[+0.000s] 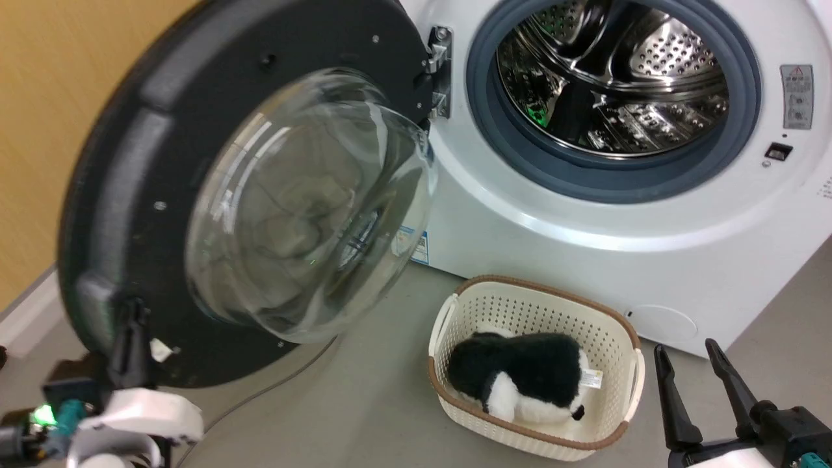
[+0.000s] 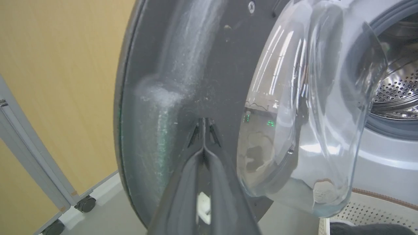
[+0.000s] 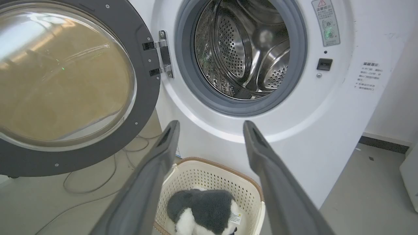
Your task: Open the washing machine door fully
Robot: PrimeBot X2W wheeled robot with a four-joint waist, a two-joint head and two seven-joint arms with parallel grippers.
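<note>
Left gripper (image 2: 203,127), fingers together, seemingly pushes the door (image 1: 117,195) open. Next, push it farther back. Right gripper (image 1: 686,349), well off the door, gapes wide.

washing machine door (image 1: 130,195): top cut off in head view, left edge cut off in right wrist view. left gripper (image 1: 133,312) blurred at the door's lower rim, contact can't tell. warning sticker (image 1: 797,96) text too small to read. plush toy (image 1: 520,380): head end unclear.

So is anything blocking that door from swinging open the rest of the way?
Nothing visible is. The left gripper, shut, has its tips at the inner rim of the door. Behind the door stand a yellow wall and a grey wheeled frame, both apart from it.
</note>
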